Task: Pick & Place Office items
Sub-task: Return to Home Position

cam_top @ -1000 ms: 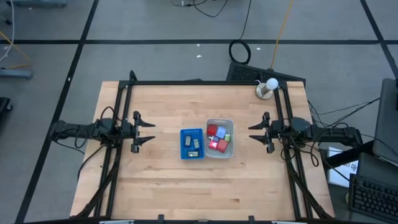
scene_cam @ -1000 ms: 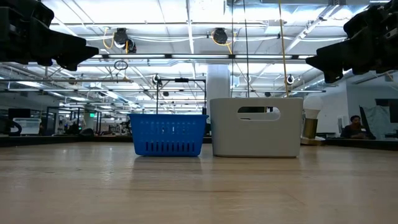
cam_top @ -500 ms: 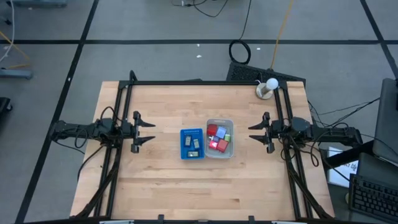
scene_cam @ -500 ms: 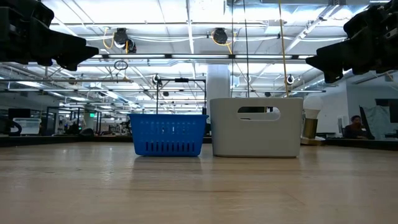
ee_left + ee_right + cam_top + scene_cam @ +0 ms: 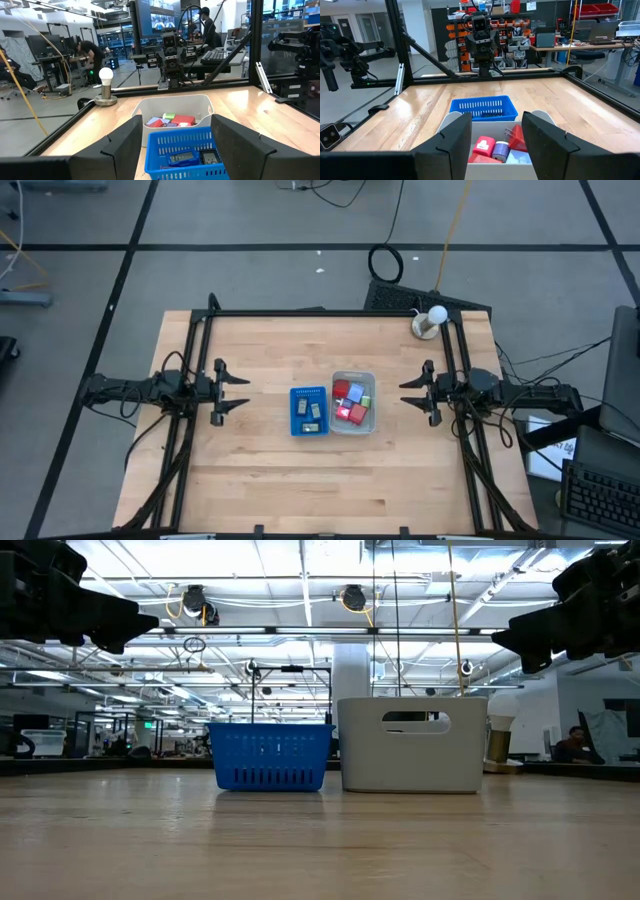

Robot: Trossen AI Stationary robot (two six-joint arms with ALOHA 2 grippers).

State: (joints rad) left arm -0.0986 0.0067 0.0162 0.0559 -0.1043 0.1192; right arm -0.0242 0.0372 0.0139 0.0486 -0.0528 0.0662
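Nothing has shifted over the last second, as far as I can tell from here: both arms sit just where they were, and not a single piece has stirred. The left end effector (image 5: 240, 392) hangs over the left side of the table (image 5: 260, 475), raised off the wood, its fingers spread wide with nothing between them. The right end effector (image 5: 408, 393) mirrors it on the right side, also splayed and empty. Each points inward at the two bins in the middle, and each is well apart from them.

The office items (image 5: 350, 402) are all put away. The red, pale blue and green blocks (image 5: 342, 390) lie heaped in the gray bin (image 5: 353, 375), and the dark flat pieces (image 5: 311, 412) lie in the blue bin (image 5: 294, 412), which stands just beside it on the left arm's side (seen from table height, the two look close to touching). I see no loose piece on the bare wood around them.

That stillness reads to me as the end of the job: the sorting looks done, the arms appear to be back at their resting pose, and I'd judge there is nothing left here to pick up
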